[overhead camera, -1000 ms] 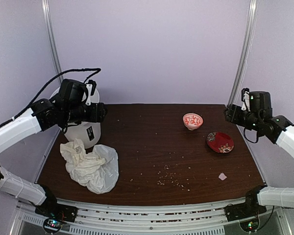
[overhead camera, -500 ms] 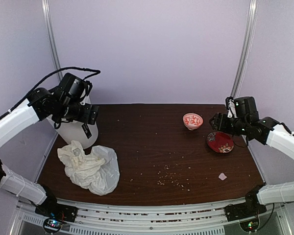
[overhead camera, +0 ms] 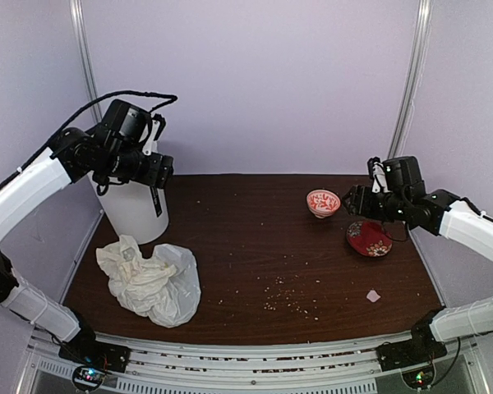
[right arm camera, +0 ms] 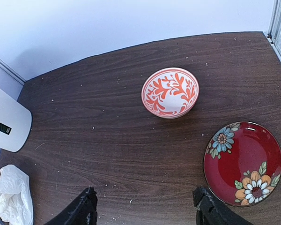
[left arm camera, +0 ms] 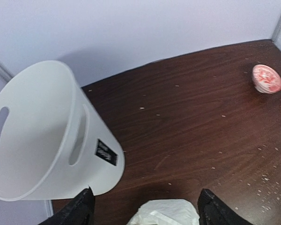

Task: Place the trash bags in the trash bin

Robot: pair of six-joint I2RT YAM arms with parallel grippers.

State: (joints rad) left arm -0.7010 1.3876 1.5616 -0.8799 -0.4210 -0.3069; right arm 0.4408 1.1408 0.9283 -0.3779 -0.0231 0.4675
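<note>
- You can find one piece of print: a black rectangular label [right arm camera: 0, 126] on the side of the tall white tapered plastic bin [right arm camera: 13, 110].
- From the right wrist, its white lettering seems to read "BIN".
- From the other views, you can't read it: too small.

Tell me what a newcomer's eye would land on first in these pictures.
First, the crumpled white trash bag lying loose at the near left of the dark table, just in front of the tall white trash bin in the far left corner. Next comes the colour at the far right: a red flowered plate and a red-patterned bowl.
</note>
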